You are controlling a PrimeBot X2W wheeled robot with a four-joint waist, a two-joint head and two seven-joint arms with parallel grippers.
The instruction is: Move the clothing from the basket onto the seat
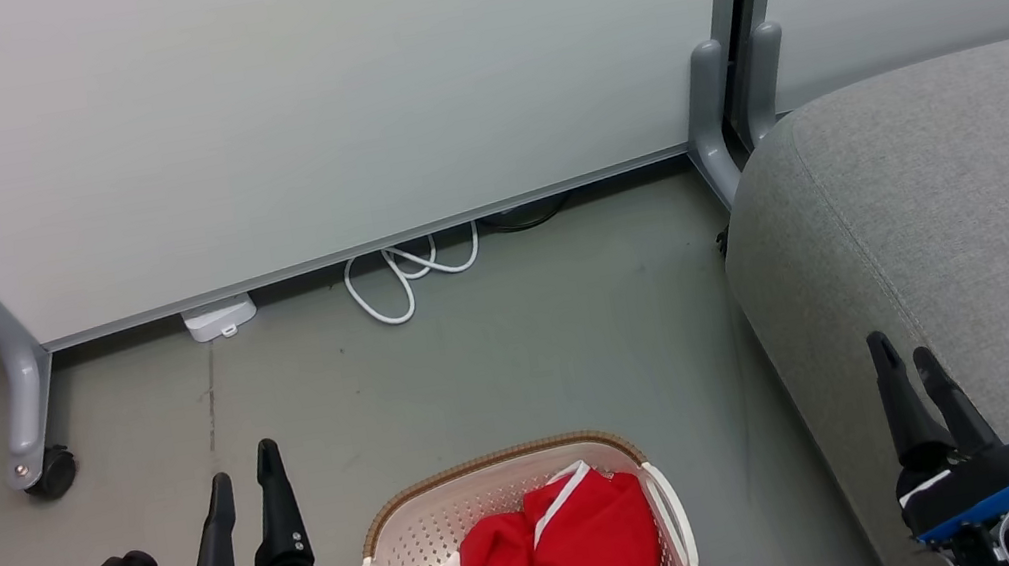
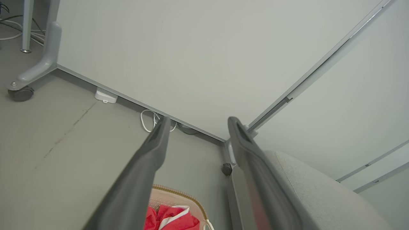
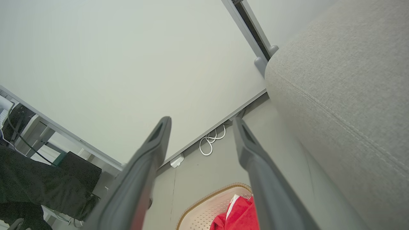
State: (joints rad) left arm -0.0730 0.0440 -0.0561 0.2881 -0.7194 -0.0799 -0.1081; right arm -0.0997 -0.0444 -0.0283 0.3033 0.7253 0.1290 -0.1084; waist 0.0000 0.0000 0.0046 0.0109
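Left claw (image 1: 242, 464) and right claw (image 1: 898, 346): fingers parted, both empty. Clothing (image 1: 567, 546), red with white trim, lies heaped inside the basket (image 1: 492, 457). Basket stands on the floor (image 1: 476, 358) between the claws, near the seat (image 1: 957, 201). Right claw hovers over the seat's left edge.

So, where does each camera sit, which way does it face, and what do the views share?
Head view: on the head, facing forward and down at the basket with the clothing and the seat; left gripper lower left, right gripper lower right, both open.
Left wrist view: on the left wrist, looking along its own fingers at the partition wall.
Right wrist view: on the right wrist, along its own fingers at that wall.
Shared: all three show the basket, clothing, seat and white cable.
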